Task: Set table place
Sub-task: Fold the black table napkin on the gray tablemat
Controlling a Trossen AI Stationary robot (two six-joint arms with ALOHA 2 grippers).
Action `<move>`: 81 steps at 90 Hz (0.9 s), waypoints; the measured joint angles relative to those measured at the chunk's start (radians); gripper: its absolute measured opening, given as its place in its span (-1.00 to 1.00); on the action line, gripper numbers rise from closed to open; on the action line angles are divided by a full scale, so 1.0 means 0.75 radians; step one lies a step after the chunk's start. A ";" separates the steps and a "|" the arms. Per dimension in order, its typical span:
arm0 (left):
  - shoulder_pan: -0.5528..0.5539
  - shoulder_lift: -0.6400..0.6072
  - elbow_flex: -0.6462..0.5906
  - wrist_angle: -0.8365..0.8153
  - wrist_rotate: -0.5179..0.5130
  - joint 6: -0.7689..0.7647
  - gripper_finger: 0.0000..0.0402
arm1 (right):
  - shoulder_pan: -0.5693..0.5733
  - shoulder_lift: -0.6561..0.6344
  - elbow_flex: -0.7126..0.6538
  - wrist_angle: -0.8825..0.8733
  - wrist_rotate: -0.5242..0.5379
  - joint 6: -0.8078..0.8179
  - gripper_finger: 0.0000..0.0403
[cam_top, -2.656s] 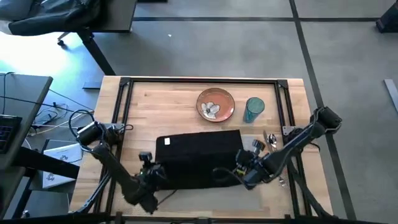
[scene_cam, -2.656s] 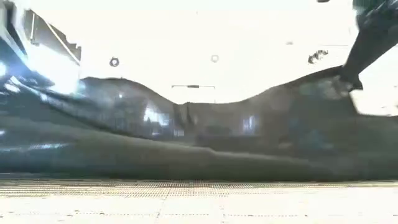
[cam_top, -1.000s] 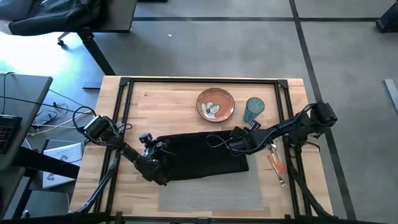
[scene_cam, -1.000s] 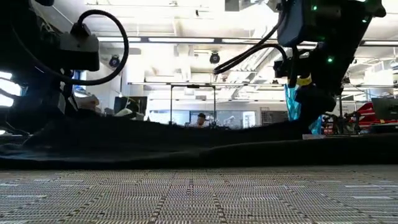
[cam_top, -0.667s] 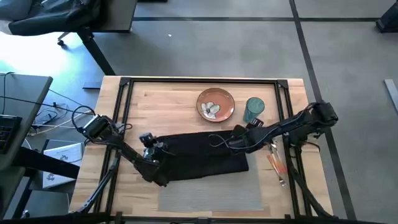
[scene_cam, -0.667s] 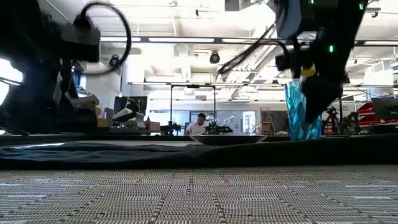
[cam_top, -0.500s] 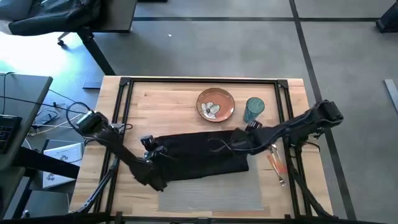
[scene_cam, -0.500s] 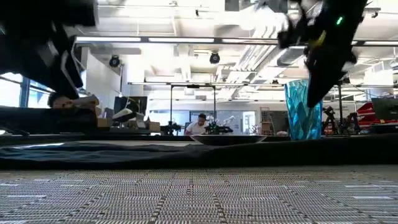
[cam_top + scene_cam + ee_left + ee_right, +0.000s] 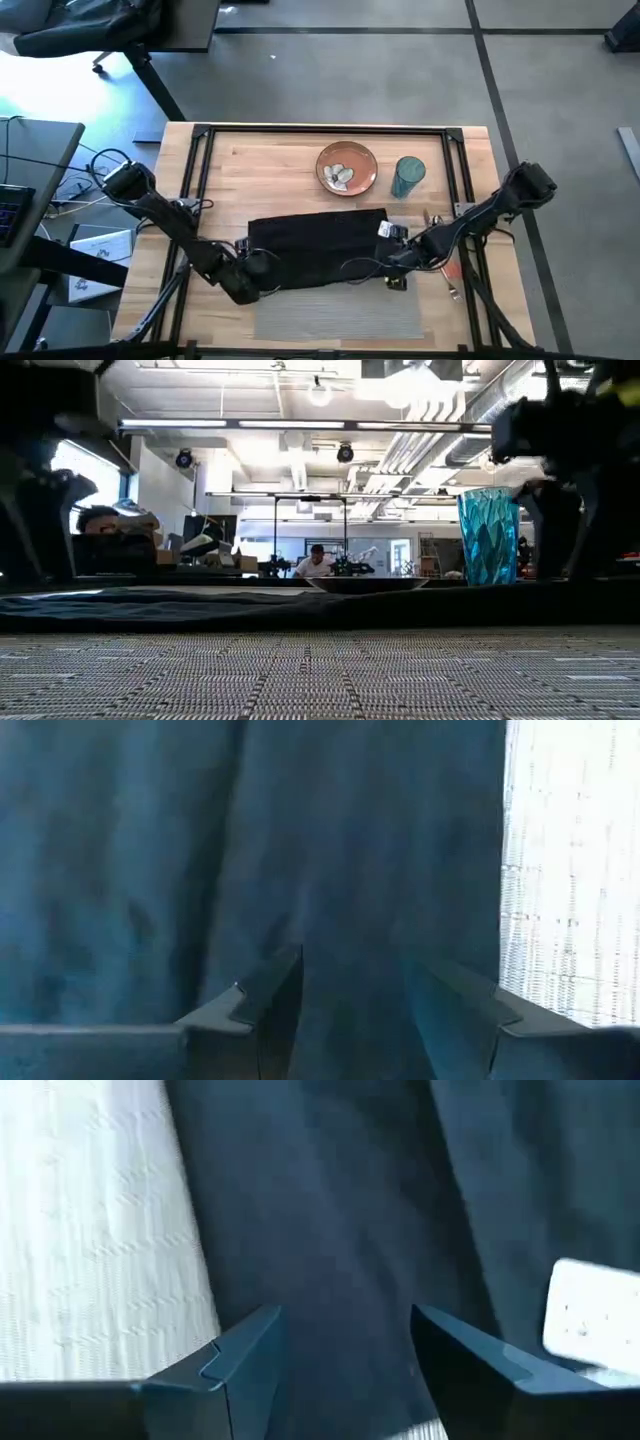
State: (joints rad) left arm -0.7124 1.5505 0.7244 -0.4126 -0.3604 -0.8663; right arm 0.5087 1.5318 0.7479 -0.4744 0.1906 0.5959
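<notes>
Two tools, left (image 9: 262, 268) and right (image 9: 392, 262), spread over one napkin (image 9: 318, 248).

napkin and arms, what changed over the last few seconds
Both arms lowered the black napkin onto the grey placemat, then let go. The left gripper and right gripper now sit open at its near corners. Plate and blue glass stayed put.
</notes>
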 joint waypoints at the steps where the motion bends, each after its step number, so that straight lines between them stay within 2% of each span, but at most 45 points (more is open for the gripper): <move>1: 0.000 0.000 -0.005 0.002 0.007 -0.002 -0.20 | 0.000 0.000 -0.004 0.000 -0.008 0.003 0.00; 32: -0.008 -0.004 -0.048 -0.035 0.046 -0.049 -0.20 | 0.006 -0.003 -0.039 -0.078 -0.131 0.033 -0.01; 50: -0.003 -0.026 0.070 -0.087 0.062 0.013 -0.20 | -0.006 -0.049 0.033 -0.106 -0.219 0.030 -0.01; 59: -0.002 -0.062 0.153 -0.158 0.032 0.074 -0.20 | -0.006 -0.098 0.108 -0.133 -0.171 -0.045 -0.01; 71: 0.028 -0.107 0.212 -0.230 -0.092 0.183 -0.20 | -0.042 -0.137 0.168 -0.186 0.016 -0.141 -0.01; 81: 0.117 -0.110 0.181 -0.276 -0.067 0.273 -0.20 | -0.163 -0.124 0.163 -0.211 0.001 -0.200 -0.01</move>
State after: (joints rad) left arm -0.6244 1.4679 0.8598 -0.6195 -0.4107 -0.6611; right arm 0.3861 1.4387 0.8698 -0.6329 0.1915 0.4458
